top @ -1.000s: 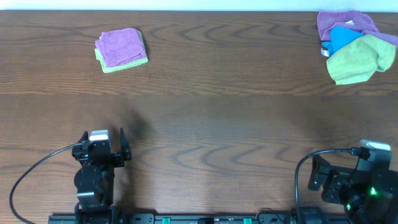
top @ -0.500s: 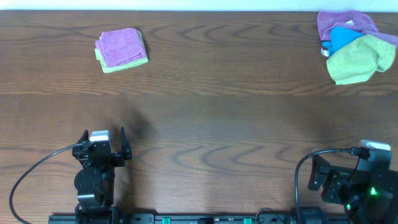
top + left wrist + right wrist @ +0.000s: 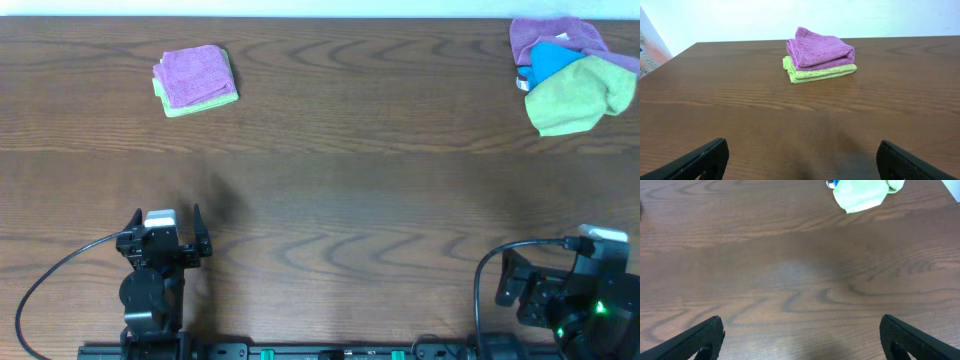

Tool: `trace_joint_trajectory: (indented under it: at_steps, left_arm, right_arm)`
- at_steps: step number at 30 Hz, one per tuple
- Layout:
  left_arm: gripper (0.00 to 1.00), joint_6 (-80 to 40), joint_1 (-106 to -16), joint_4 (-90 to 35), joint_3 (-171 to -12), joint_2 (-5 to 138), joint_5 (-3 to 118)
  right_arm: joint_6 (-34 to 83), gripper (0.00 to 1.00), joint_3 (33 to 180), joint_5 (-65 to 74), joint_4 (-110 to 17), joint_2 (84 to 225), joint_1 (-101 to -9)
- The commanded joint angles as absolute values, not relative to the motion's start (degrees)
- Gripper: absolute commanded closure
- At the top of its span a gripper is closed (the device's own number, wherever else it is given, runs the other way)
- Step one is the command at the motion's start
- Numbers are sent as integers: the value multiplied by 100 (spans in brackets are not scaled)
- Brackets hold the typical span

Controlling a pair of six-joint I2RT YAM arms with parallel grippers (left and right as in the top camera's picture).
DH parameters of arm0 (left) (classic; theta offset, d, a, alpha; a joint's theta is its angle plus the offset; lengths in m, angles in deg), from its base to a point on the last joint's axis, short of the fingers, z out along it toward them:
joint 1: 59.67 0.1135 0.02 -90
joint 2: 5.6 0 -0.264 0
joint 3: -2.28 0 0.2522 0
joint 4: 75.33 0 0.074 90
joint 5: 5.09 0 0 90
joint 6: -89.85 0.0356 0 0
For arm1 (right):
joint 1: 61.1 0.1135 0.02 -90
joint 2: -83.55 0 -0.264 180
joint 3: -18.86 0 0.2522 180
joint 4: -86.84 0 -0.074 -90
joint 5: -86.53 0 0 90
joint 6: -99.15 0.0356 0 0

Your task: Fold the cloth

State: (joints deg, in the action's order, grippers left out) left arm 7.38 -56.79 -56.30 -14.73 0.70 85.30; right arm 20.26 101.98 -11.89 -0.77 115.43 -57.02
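Dark wood-grain table (image 3: 330,200) runs right across; up in the far left corner sits a folded lime-green cloth (image 3: 200,105), flat, only its near and left edges showing; over to the far right corner now, a loose heap; lavender cloth (image 3: 555,32) at the back, blue cloth (image 3: 550,62) in the middle, crumpled lime-green cloth (image 3: 580,95) nearest, all three touching; pale wall (image 3: 790,20) beyond the table's far edge.

The wooden table (image 3: 330,200) carries a folded lime-green cloth (image 3: 820,74) far left and a crumpled cloth heap (image 3: 572,95) far right.
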Motion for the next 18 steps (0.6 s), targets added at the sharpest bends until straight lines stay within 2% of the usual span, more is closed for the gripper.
trace_joint_trajectory:
  at_steps: [1,15,18]
  left_arm:
    - [5,736,-5708,-5590,-1236,14,8532]
    - [5,736,-5708,-5590,-1236,14,8532]
    - [5,736,-5708,-5590,-1236,14,8532]
  right_arm:
    - [2092,1,10218,-1204,-70,11554,-5728]
    - [2065,1,10218,-1410,22,11545,-5728]
    - [2068,1,10218,-1609,-271,11357,-5739]
